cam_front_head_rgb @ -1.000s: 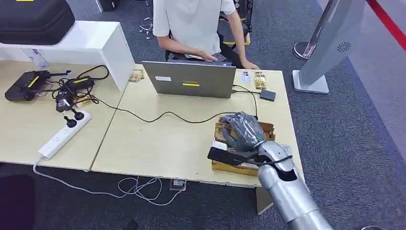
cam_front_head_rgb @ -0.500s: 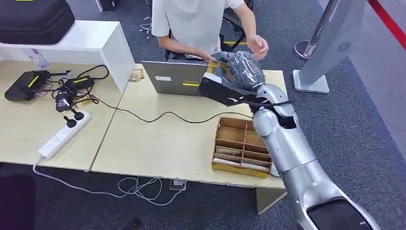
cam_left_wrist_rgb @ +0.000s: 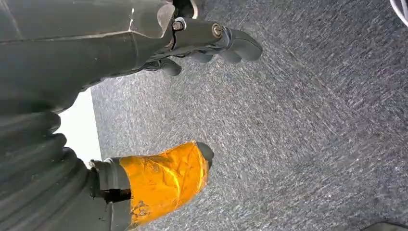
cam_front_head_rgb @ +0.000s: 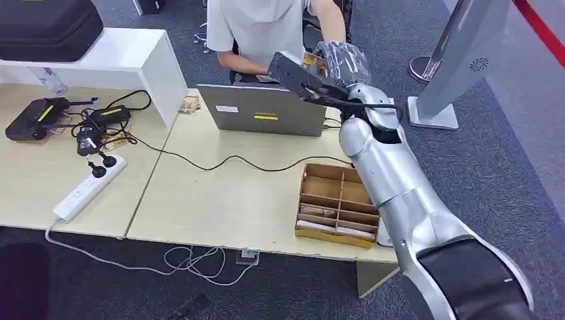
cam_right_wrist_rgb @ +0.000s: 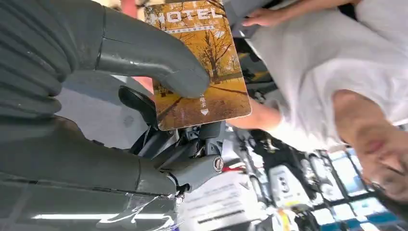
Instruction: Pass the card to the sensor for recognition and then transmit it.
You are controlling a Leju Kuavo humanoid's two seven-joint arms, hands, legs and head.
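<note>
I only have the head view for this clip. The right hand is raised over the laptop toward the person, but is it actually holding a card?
Observer: Yes. In the right wrist view the right hand pinches an orange hotel card under its thumb.
Operator: Any print legible?
Observer: "HOTEL" along one edge, over an autumn tree picture.
Operator: And the left hand?
Observer: The left hand hangs over grey carpet, holding nothing, its thumb wrapped in orange tape.

office | desks [cam_front_head_rgb: 220, 200], laptop [cam_front_head_rgb: 263, 110], power strip [cam_front_head_rgb: 90, 187], grey carpet [cam_front_head_rgb: 493, 167]
</note>
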